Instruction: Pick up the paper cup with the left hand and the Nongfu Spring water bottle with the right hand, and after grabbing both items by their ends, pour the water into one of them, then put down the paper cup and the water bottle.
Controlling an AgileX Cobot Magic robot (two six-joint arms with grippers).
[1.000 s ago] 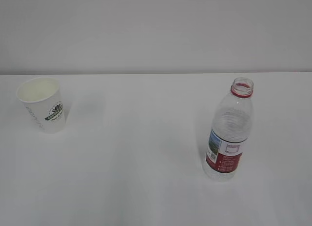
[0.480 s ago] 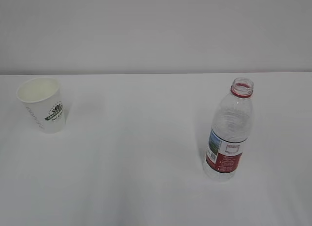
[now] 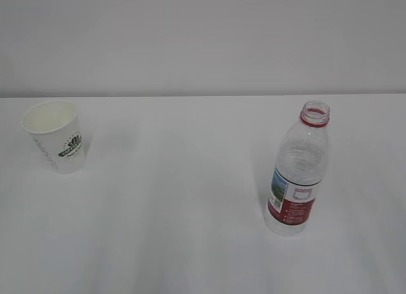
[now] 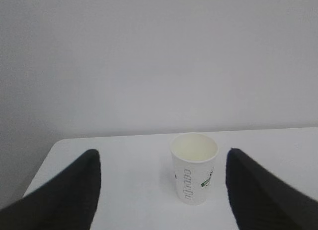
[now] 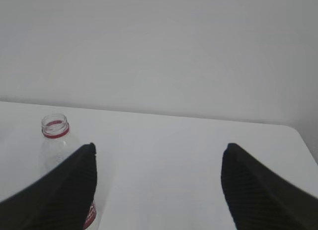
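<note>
Both hands wide, nothing held.
Paper cup (image 4: 194, 168) near worktop (image 3: 184, 199) left edge: light, crushable, grip low. Water bottle (image 3: 298, 170) uncapped, thin-walled; squeeze gently at base.

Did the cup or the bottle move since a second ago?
No. The paper cup stands upright at the same spot on the left of the table, and the uncapped Nongfu Spring water bottle on the right. Nothing was grabbed or let go.
</note>
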